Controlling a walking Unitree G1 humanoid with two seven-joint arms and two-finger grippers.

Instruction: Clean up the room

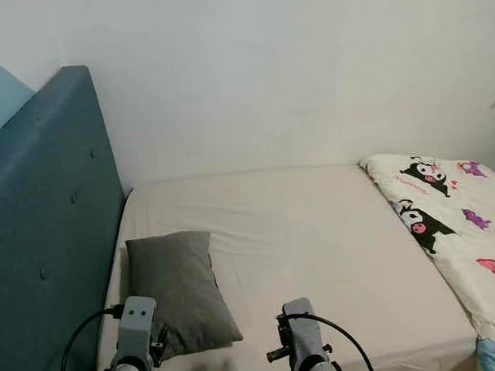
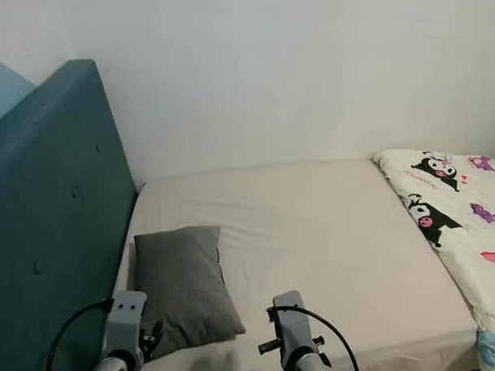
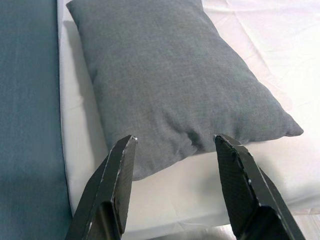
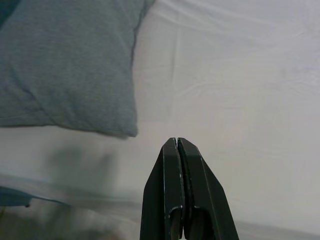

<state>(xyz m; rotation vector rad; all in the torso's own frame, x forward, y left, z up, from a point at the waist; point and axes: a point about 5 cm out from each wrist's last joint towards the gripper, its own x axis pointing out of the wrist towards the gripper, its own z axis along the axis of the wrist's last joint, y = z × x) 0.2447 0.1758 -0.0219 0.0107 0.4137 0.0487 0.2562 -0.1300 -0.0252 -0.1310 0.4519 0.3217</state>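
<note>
A grey pillow (image 1: 179, 285) lies on the bed's white sheet (image 1: 311, 236) near the blue headboard (image 1: 47, 227). My left gripper (image 3: 175, 142) is open just short of the pillow's (image 3: 170, 85) near edge, its fingers (image 3: 120, 170) spread with nothing between them. My right gripper (image 4: 177, 142) is shut and empty above the sheet (image 4: 240, 90), beside the pillow's corner (image 4: 70, 65). Both wrists (image 1: 137, 328) (image 1: 303, 338) show low in the eye views, at the bed's near side.
A white quilt (image 1: 454, 217) with cartoon prints is bunched on the right part of the bed. A pale wall (image 1: 276, 72) runs behind the bed. The upholstered headboard (image 2: 51, 219) stands along the left.
</note>
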